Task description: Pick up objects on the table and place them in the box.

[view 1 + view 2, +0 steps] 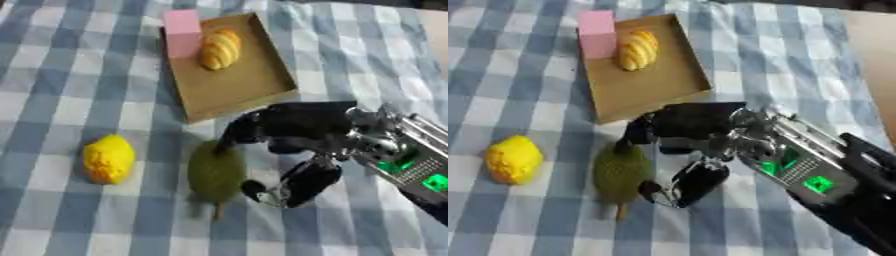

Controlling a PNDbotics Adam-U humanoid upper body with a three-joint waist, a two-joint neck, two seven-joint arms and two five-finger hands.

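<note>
Black and silver, the right hand [293,145] reaches in from the lower right, its fingers [241,131] above and thumb [289,187] below curved toward a dark green fruit [214,172] lying on the checked cloth [79,65]; whether they clasp it I cannot tell. Well left of the fruit lies a yellow fruit [108,159]. Beyond the hand sits a shallow brown box [236,82], holding a pink block [183,32] in its far left corner and a croissant [220,48] just beside it.

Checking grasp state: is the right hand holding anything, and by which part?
The right hand brackets the green fruit: fingers at its top end, thumb near its lower right side. The fruit lies on the tablecloth; whether the grip has closed cannot be told.
</note>
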